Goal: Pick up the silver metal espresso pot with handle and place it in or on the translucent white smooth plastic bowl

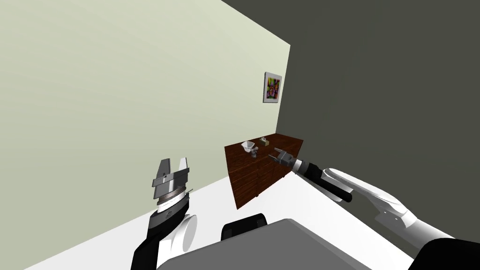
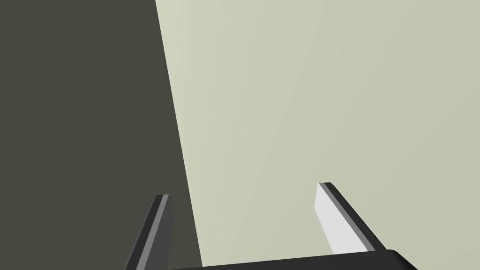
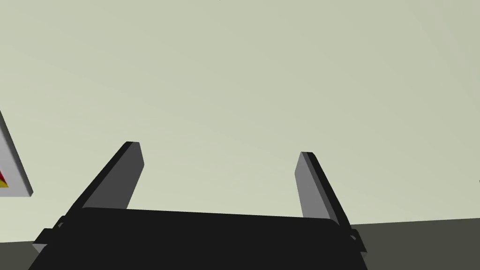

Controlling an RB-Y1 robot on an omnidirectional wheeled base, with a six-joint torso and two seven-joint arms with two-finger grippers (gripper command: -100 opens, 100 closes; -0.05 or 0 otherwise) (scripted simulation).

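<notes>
Silver espresso pot (image 1: 253,152) beside bowl (image 1: 247,146) on dresser (image 1: 255,180), right tool (image 1: 274,153) near

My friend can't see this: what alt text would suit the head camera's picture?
A dark wooden cabinet stands against a pale green wall, with a white bowl, a small silver pot right beside it and a small tan box on top. The right gripper extends toward it with fingers open; the left gripper is raised, also open.

We face a dark wooden cabinet (image 1: 255,180). Its top carries a white bowl (image 1: 247,146), a grey pot (image 1: 254,152) just beside it, and a tan box (image 1: 263,140).
</notes>
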